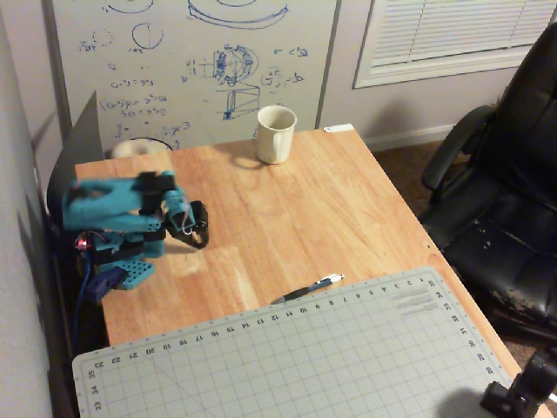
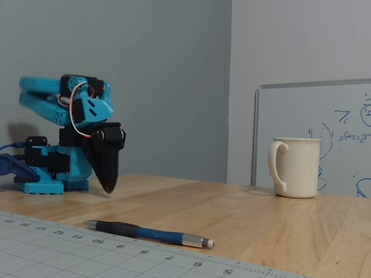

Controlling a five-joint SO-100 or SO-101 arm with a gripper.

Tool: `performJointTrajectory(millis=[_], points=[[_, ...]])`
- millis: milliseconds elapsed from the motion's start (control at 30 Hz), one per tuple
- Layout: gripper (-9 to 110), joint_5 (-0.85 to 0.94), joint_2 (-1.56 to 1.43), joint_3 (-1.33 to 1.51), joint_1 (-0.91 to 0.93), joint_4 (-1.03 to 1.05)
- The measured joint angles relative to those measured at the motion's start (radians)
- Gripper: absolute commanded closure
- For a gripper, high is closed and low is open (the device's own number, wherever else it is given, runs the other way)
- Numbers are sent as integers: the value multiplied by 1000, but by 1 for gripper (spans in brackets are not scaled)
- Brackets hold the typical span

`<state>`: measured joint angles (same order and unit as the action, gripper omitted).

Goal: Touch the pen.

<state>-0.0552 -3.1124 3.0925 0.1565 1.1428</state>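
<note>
The pen [image 1: 306, 290] is thin and dark with a blue section and a silvery tip. It lies flat on the wooden table along the far edge of the cutting mat [image 1: 348, 357], eraser end pointing right in the overhead view. In the fixed view the pen [image 2: 148, 233] lies across the foreground. My gripper [image 1: 199, 235] is folded back close to the blue arm base [image 1: 122, 266], well to the left of the pen and apart from it. In the fixed view the gripper [image 2: 108, 187] points down just above the table, jaws together, with nothing in them.
A cream mug [image 1: 276, 133] stands at the table's far edge before a whiteboard [image 1: 191, 61]; the fixed view shows the mug [image 2: 295, 167] at right. A black office chair [image 1: 505, 200] sits right of the table. A dark camera mount [image 1: 518, 387] is at the lower right corner.
</note>
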Motion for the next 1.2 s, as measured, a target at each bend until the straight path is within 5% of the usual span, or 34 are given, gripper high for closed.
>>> performJointTrajectory(millis=[133, 1200], points=[[101, 0, -202, 58, -2, 23], [101, -2, -210, 61, 0, 25]])
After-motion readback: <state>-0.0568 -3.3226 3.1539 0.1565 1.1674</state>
